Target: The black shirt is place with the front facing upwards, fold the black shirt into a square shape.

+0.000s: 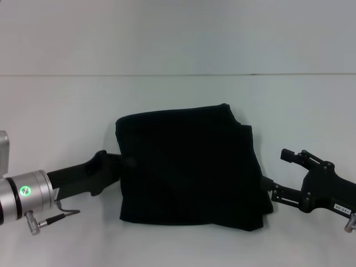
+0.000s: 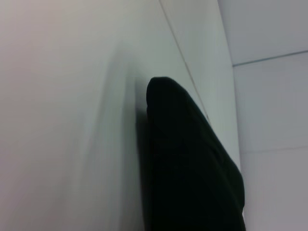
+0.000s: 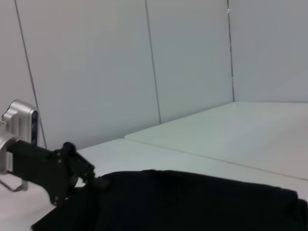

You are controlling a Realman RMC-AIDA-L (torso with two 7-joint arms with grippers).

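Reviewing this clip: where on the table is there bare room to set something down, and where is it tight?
Bare table runs wide behind the black shirt, with a narrower strip in front of it. It is tight at both side edges: the left gripper meets the shirt's left edge, the right gripper its lower right corner.

The black shirt (image 1: 189, 167) lies folded into a roughly square bundle on the table (image 1: 178, 94), near the middle of the head view and toward the front edge. The left gripper (image 1: 123, 164) reaches in from the robot's left and meets the bundle's left edge, low over the table. The right gripper (image 1: 275, 181) sits at the bundle's right side, touching its lower right corner. Bare table stretches behind the shirt to a wall (image 3: 192, 57). In the right wrist view the left gripper (image 3: 84, 173) shows beyond the shirt (image 3: 192, 202).
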